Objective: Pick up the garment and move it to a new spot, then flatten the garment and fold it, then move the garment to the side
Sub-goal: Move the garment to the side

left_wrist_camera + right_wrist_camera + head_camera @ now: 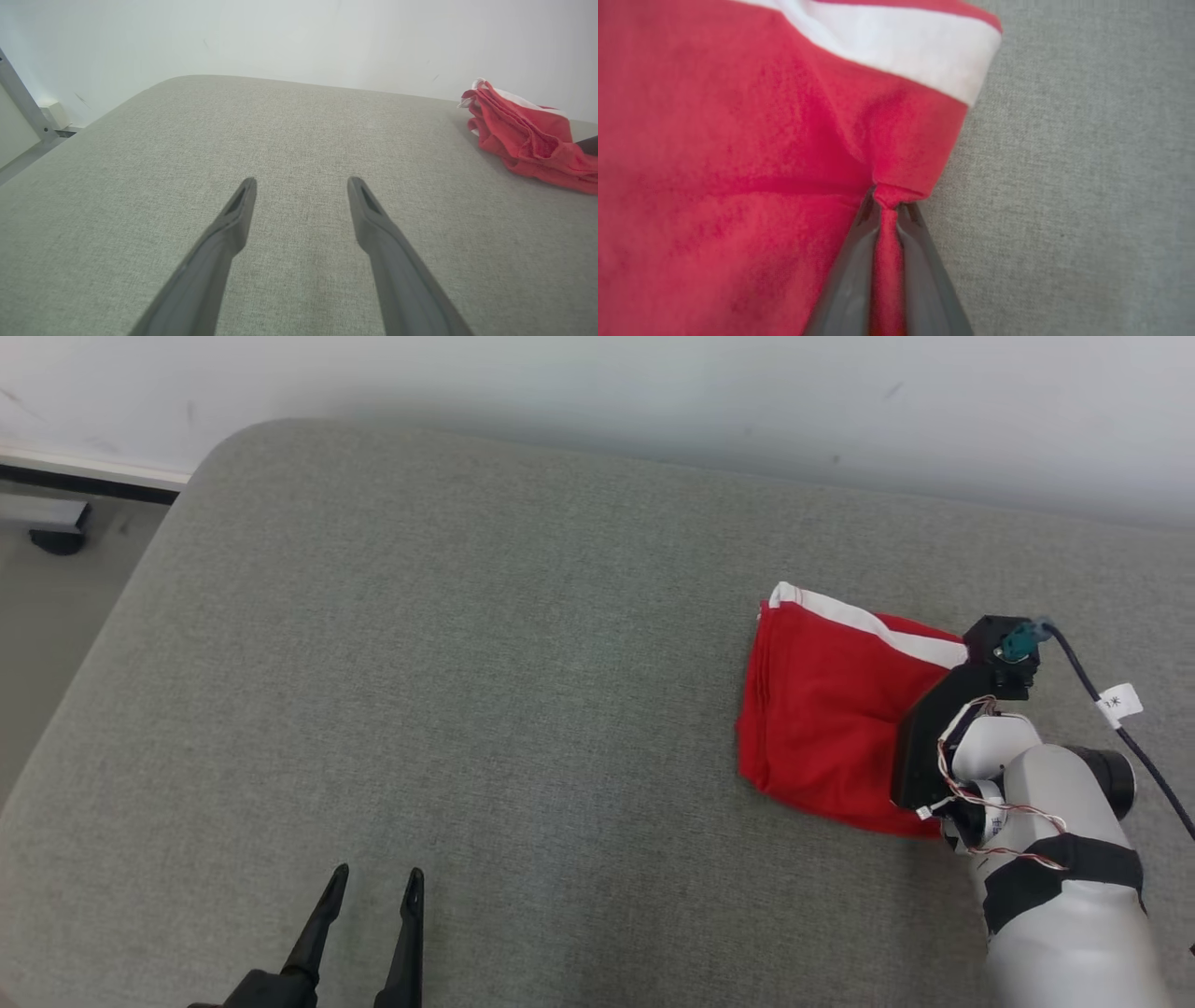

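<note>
A folded red garment (pixel 822 709) with a white band lies at the right of the grey cushioned surface (pixel 485 644). My right gripper (pixel 888 205) is shut on a pinch of red cloth at the garment's (pixel 738 140) edge; in the head view its fingers are hidden under the wrist. My left gripper (pixel 373 882) is at the lower left, open and holding nothing, far from the garment. The left wrist view has the left gripper (pixel 301 184) over bare surface, with the garment (pixel 528 135) at the far right.
A pale wall (pixel 653 392) runs behind the surface. The surface's rounded corner sits at the upper left, with floor (pixel 47 607) and a dark caster (pixel 58 539) beyond. A black cable with a white tag (pixel 1118 702) trails from my right wrist.
</note>
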You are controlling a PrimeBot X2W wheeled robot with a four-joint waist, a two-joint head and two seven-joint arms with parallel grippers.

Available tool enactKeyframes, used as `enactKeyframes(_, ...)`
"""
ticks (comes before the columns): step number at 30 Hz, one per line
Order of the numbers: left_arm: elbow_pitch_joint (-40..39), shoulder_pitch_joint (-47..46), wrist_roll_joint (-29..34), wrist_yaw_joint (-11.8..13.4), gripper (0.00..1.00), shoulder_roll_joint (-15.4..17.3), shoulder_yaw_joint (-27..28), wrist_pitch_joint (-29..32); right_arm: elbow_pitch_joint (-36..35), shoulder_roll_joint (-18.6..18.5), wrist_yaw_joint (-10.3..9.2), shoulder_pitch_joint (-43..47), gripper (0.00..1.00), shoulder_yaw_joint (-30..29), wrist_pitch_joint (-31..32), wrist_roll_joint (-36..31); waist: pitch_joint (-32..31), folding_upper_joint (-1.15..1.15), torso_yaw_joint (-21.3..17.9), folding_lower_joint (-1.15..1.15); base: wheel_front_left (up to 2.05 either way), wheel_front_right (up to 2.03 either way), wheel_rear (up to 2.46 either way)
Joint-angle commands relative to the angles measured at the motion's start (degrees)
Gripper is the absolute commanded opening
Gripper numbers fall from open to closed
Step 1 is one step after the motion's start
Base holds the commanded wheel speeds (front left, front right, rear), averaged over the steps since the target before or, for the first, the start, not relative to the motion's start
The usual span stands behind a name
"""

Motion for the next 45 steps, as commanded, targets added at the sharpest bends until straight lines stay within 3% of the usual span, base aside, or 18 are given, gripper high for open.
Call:
enactKeyframes(1,0.11,-0.45,-0.45,-0.02,1.0,0.05,0.24,-0.16,1.06,0.08,0.04,2.58,0.0,1.1,0.33,0.6,-0.83,0.0,-2.06,0.0,0.0,0.0,0.0)
enactKeyframes(11,-0.77,0.63,-0.89,-0.06,1.0,0.68,2.53,-0.17,-8.9,-10.38,-0.04,3.83,0.0,17.29,-0.5,5.86,-3.65,0.0,-12.33,0.0,0.0,0.0,0.0)
enactKeyframes(18,-1.66,0.02,0.22,-0.08,1.0,0.38,1.91,-0.17,-18.82,-21.26,-0.04,4.41,0.0,25.19,2.07,9.95,-2.15,0.0,-16.86,0.0,0.0,0.0,0.0)
enactKeyframes(23,-1.72,-1.81,0.79,-0.09,1.0,1.01,0.94,-0.17,-22.99,-28.08,-0.04,3.03,0.0,28.52,2.11,12.11,0.7,0.0,-17.39,0.0,0.0,0.0,0.0)
enactKeyframes(30,-1.61,-3.17,0.99,-0.1,1.0,2.22,0.25,-0.17,-24.47,-33.21,-0.04,2.34,0.0,28.51,1.35,15.21,3.38,0.0,-16.65,0.0,0.0,0.0,0.0)
enactKeyframes(37,-1.79,-3.41,0.64,-0.03,1.0,3.53,-0.47,-0.17,-23.37,-38.74,-0.04,4.88,0.0,26.84,-0.04,17.11,4.67,0.0,-15.2,0.0,0.0,0.0,0.0)
enactKeyframes(45,-2.49,-3.76,1.01,-0.04,1.0,5.61,-1.45,-0.04,-19.06,-45.26,-0.04,7.85,0.0,26.7,-5.99,12.86,6.94,0.0,-13.72,0.0,0.0,0.0,0.0)
